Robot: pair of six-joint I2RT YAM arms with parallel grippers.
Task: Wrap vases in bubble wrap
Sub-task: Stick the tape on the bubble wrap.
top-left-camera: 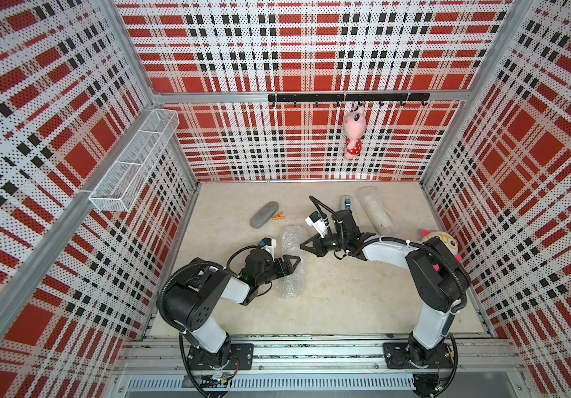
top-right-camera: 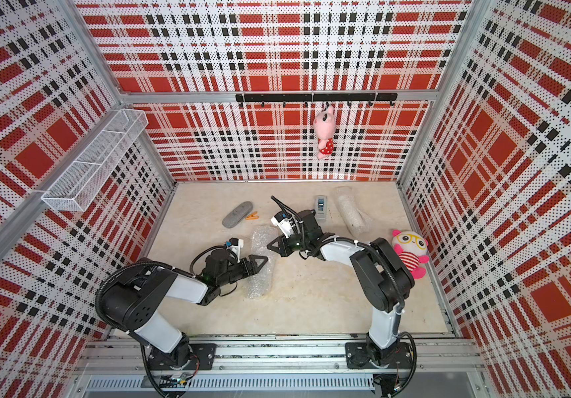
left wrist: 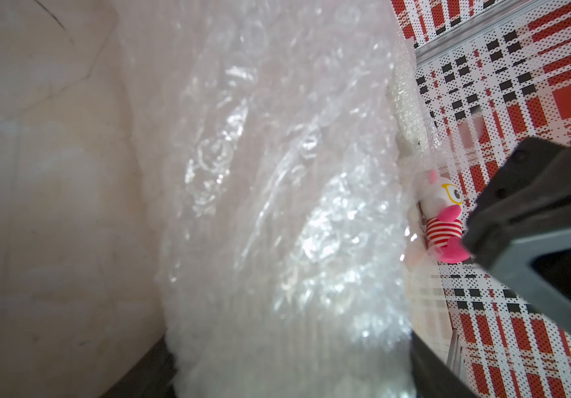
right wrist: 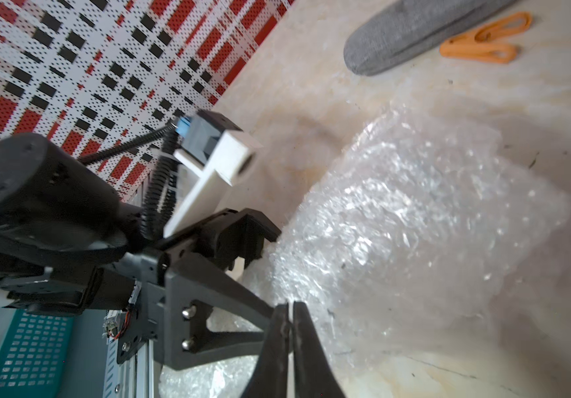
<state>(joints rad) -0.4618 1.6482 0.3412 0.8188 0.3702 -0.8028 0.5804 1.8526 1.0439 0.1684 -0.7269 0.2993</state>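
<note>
In both top views the near roll of bubble wrap (top-left-camera: 291,286) lay left of centre on the table (top-left-camera: 346,303). The left gripper (top-left-camera: 292,264) clamped it mid-length, evidently to prevent unrolling, and the far roll of bubble wrap (top-left-camera: 377,210) rested apart at the far right. In the left wrist view film filled the span between the jaws, and no vase was discernible inside. In the right wrist view the right gripper (right wrist: 289,330) stood at the near roll's right edge, jaws pressed together, probably to secure loose film; any catch could not be confirmed.

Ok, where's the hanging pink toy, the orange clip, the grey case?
Hanging pink plush toy (top-left-camera: 353,121): in a top view, its head.
Orange clip (top-left-camera: 278,216): in a top view, its middle.
Grey case (top-left-camera: 264,214): in a top view, its middle.
</note>
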